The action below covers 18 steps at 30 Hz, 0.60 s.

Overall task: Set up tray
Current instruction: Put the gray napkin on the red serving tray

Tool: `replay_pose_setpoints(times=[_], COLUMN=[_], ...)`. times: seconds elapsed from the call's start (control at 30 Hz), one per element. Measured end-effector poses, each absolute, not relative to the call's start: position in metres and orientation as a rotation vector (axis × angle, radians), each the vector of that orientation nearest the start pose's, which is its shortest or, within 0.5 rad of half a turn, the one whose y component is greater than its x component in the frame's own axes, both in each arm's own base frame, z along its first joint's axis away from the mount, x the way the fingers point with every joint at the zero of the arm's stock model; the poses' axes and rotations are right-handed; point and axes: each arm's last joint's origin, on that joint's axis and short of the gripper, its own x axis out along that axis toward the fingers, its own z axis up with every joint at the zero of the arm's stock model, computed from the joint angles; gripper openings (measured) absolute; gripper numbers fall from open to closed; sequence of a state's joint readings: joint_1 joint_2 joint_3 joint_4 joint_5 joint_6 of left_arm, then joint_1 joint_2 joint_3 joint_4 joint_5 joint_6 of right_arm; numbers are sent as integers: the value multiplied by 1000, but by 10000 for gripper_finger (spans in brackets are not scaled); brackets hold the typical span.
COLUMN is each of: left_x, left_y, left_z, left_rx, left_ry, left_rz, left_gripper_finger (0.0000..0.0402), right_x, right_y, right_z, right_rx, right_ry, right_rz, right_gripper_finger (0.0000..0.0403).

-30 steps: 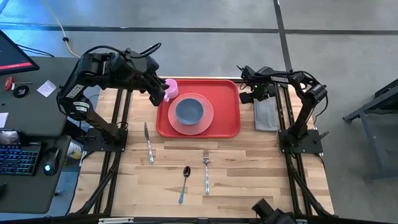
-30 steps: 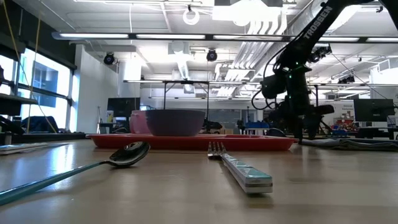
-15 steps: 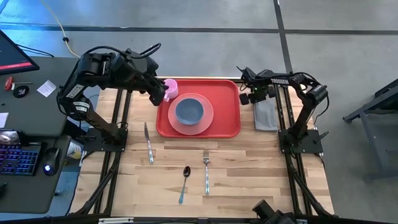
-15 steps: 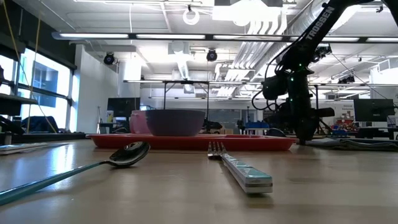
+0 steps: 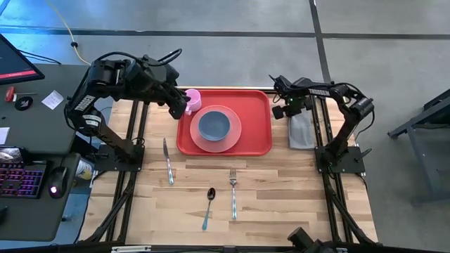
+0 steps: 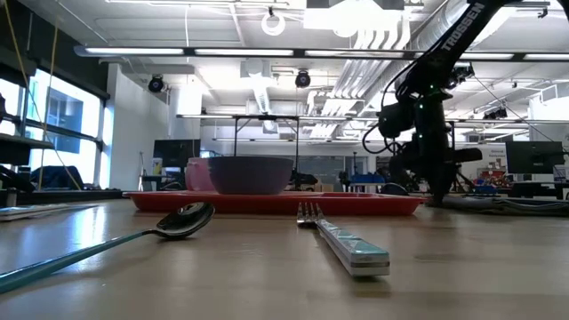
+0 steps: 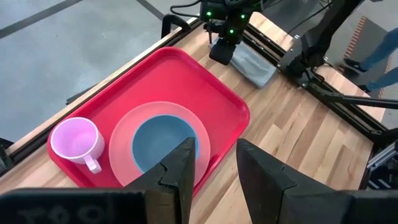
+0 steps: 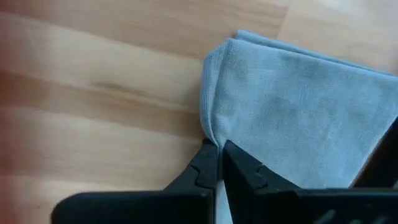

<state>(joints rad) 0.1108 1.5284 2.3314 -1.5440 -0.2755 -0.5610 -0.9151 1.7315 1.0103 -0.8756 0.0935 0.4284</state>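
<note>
Red plastic, the tray (image 5: 257, 138) lies at the far middle of the wooden surface (image 5: 281, 190) and carries a pink plate (image 5: 233, 138), a blue bowl (image 5: 213, 125) and a pink mug (image 5: 193, 99). We see the right gripper (image 8: 219, 163) just beside the tray, its jaws pinched shut on the edge of a grey cloth (image 8: 305, 112). The left gripper (image 7: 211, 168) hovers over the tray's far-left part, its jaws partly open and empty.
</note>
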Motion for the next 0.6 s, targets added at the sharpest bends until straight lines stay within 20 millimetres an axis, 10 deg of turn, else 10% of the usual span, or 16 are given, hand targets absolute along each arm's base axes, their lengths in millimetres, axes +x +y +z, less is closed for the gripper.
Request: replay_pose_setpoints(times=[0.6], left_x=[204], left_y=[30], left_z=[521], left_rx=[-466], left_ry=[623], left_rz=[551], left_gripper_finger=[152], right_x=[213], right_y=[-206], right_z=[154], right_rx=[1237], right_ry=[1149], right_rz=[-821], right_gripper_finger=[3])
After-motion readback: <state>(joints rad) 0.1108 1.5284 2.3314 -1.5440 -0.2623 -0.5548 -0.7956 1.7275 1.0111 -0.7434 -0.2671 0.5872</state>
